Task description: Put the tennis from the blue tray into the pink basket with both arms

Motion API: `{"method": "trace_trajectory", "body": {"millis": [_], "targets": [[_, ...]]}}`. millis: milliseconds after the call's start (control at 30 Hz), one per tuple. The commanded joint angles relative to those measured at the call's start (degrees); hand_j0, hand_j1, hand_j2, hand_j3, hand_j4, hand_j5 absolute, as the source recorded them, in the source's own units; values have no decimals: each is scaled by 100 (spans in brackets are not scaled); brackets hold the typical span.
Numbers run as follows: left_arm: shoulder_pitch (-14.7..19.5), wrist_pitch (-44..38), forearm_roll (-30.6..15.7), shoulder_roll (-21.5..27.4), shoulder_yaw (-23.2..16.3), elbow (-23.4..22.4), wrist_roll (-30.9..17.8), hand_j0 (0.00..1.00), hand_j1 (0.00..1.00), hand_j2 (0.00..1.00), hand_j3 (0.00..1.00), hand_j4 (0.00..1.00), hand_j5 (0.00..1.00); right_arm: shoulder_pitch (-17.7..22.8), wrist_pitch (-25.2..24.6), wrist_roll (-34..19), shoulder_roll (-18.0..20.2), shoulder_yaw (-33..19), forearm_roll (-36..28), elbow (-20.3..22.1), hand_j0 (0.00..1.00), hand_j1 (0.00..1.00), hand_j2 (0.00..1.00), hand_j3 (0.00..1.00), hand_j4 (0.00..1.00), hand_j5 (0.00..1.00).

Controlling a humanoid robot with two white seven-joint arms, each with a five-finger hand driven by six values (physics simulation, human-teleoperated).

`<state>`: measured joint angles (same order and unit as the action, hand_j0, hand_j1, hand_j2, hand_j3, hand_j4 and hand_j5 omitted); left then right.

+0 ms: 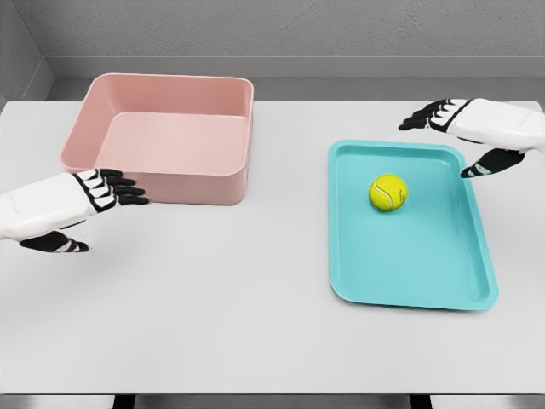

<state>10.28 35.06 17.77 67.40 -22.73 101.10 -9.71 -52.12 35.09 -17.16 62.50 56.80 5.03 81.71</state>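
At the left edge, the left hand [81, 209] reaches in over the white table [213, 315], fingers spread and holding nothing, thumb hanging below; its fingertips lie just in front of the pink basket's near left corner. Right of centre sits the blue tray [409, 281], flat on the table, running from the lower right up toward the middle right; the tennis ball [388, 192] rests in its upper half, touching neither hand. Further up, at upper left, stands the pink basket [102, 119], well apart from the tray. At the upper right edge the right hand [464, 136] hovers over the tray's far right corner, fingers apart, grasping nothing.
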Motion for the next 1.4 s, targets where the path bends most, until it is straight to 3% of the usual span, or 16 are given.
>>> {"method": "trace_trajectory", "body": {"millis": [0,500,833,867,900,933,1367], "targets": [[0,-6,-19,115,-30,6,22,100,100,100,100,100,100,0,-9,11,7,-11,-37,11,100,100,100,100,100,100],[-9,-6,-54,71,32,6,22,100,100,100,100,100,100,149,-9,11,-80,192,-46,11,100,100,100,100,100,100],[-18,-6,-116,27,-30,15,224,100,100,100,100,100,100,246,-9,2,-502,218,-37,-50,100,100,100,100,100,100],[-26,-6,-98,-350,-21,6,189,100,100,100,100,100,100,246,-9,-7,-520,218,-29,-50,100,100,100,100,100,100],[-61,-6,-98,-430,5,6,189,100,100,100,100,100,100,255,-9,-16,-546,218,-28,-59,100,100,100,100,100,100],[-272,-6,-107,-570,32,6,215,100,100,100,100,100,100,255,-9,-16,-599,253,-28,-68,100,100,100,100,100,100],[-220,-6,-107,-500,41,6,189,100,100,100,100,100,100,246,-9,-77,-889,534,42,-375,100,100,100,100,100,100]]}}
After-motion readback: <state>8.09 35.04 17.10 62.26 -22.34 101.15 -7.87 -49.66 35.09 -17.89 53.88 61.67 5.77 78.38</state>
